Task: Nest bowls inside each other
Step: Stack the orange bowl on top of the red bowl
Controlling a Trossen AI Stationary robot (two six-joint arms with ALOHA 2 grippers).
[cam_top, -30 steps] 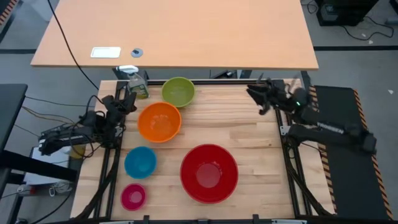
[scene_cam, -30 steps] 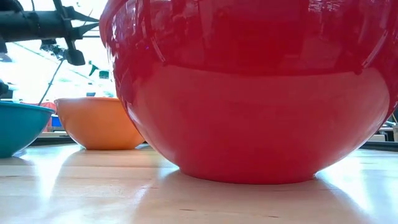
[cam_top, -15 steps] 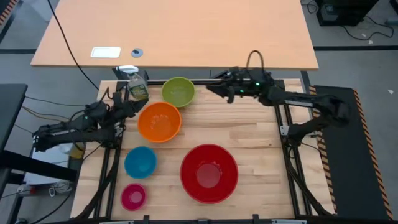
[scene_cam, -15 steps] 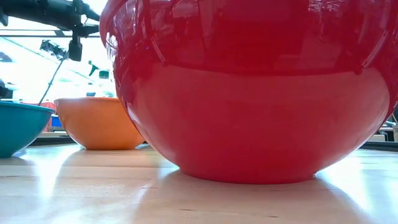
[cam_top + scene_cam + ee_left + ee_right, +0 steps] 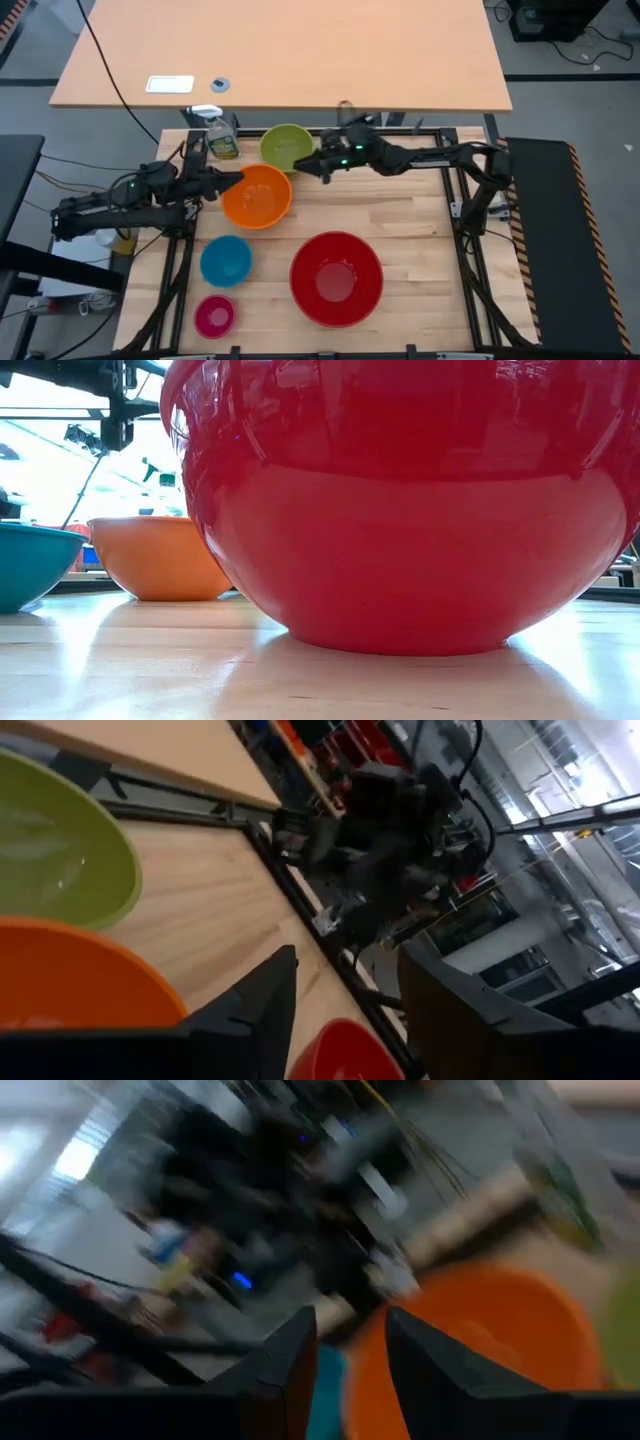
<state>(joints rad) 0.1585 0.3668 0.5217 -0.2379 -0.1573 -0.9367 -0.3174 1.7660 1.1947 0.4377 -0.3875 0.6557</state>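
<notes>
Five bowls stand on their bases on the wooden table: red [image 5: 336,278] at the near middle, orange [image 5: 257,195], yellow-green [image 5: 287,148] at the far edge, blue [image 5: 226,260] and pink [image 5: 214,315] at the near left. My left gripper [image 5: 236,180] points level over the orange bowl's left rim, open, with nothing between its fingers [image 5: 262,995]. My right gripper [image 5: 300,167] hovers open just right of the yellow-green bowl, above the gap between it and the orange bowl [image 5: 480,1330]. In the low view the red bowl [image 5: 410,510] fills most of the picture.
A green spray bottle [image 5: 222,135] stands at the far left corner, close behind my left gripper. A second, larger tabletop [image 5: 280,50] lies beyond the far edge. Bare wood [image 5: 420,210] lies to the right of the bowls.
My right gripper has swept from the far right corner toward the table's left edge, along the far edge, up to the yellow-green bowl. My left gripper has tipped up to level and reached toward the orange bowl's left rim. The bowls have stayed in place.
</notes>
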